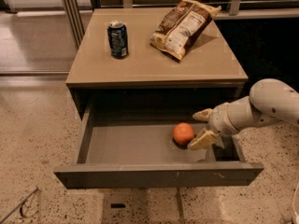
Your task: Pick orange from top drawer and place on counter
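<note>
The orange (183,133) lies on the grey floor of the pulled-out top drawer (159,175), right of its middle. My gripper (201,127) is inside the drawer just right of the orange, coming in from the right on the white arm. Its two tan fingers are spread apart, one behind and one in front (202,140), with the orange at their tips and not enclosed. The tan counter (149,64) is above the drawer.
A dark blue soda can (117,39) stands on the counter's left rear. A brown chip bag (183,26) lies at the right rear. Speckled floor (32,134) surrounds the cabinet. A metal post (71,10) stands behind at the left.
</note>
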Controlling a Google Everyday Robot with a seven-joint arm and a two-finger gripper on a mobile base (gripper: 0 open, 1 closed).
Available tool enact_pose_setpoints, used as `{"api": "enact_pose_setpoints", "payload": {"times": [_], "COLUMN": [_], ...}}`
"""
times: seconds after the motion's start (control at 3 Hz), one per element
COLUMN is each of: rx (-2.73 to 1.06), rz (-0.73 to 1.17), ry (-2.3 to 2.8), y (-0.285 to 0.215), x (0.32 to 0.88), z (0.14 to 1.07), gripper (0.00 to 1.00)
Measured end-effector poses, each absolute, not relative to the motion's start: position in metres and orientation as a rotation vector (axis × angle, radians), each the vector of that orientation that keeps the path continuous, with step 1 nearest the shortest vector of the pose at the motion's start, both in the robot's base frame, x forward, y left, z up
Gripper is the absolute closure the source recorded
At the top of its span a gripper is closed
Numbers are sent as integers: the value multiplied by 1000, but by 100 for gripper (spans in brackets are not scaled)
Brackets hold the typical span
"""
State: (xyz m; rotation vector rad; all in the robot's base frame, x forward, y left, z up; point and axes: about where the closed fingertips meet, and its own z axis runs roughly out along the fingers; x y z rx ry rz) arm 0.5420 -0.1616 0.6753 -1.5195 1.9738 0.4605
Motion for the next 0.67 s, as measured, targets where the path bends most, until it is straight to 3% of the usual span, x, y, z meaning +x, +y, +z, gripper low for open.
{"api": "enact_pose_setpoints", "payload": {"times": [0.67], "rx": [-1533], "rz": [470], "ry": [1961], "y": [-155], "x": [554], "z": [657], "gripper": [16]}}
